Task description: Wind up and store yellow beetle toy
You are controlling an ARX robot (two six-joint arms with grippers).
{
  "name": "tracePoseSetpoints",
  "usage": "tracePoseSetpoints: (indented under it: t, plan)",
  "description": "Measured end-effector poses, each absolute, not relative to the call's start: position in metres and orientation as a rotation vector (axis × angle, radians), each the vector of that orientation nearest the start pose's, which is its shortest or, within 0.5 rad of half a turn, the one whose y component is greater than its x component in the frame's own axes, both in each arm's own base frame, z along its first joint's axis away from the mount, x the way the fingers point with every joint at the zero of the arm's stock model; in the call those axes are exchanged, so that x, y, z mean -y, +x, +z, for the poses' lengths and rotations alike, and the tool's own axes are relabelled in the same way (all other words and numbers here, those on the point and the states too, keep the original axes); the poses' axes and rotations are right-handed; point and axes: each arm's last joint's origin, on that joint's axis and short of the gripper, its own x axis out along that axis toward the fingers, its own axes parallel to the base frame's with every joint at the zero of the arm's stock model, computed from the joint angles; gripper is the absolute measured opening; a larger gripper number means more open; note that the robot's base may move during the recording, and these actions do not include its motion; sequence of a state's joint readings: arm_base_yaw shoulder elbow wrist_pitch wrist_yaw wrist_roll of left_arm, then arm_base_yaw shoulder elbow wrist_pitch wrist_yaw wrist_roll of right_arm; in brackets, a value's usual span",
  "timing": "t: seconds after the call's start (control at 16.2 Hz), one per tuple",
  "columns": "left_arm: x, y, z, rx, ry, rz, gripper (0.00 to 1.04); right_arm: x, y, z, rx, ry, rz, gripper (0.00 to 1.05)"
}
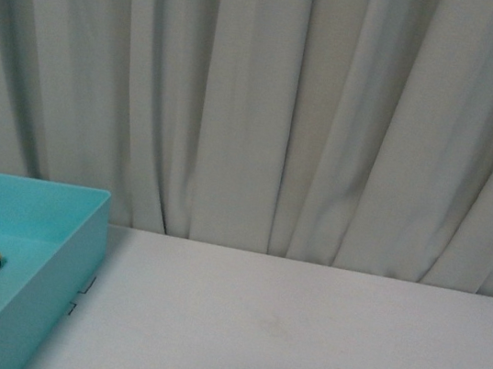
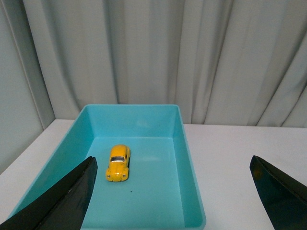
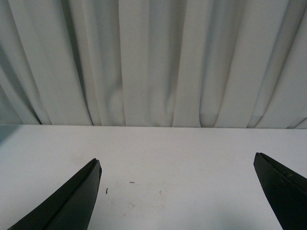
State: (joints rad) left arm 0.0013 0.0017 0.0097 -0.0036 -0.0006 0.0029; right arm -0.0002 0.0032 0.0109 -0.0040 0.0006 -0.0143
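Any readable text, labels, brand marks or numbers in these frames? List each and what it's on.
None readable in any view.
yellow beetle toy: no lettering or plate can be made out; too small to tell.
teal bin: plain walls, no label.
white table: only small dark specks, not text.
curtain: plain.

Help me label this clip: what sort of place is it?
Probably a staged test or lab tabletop, not a home: a bare white table, a plain grey curtain as backdrop, and one turquoise bin holding only the yellow beetle toy.
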Motion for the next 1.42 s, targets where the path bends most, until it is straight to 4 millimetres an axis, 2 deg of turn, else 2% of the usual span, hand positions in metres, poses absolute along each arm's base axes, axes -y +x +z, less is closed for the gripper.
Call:
tracePoseSetpoints:
  t: [1.42]
  plan:
    - [-0.0001,0.0972,0.1664,0.005,0.003,0.001,0.98,0.0000,0.0972,0.1666,0.004,-0.014,-0.001,0.98]
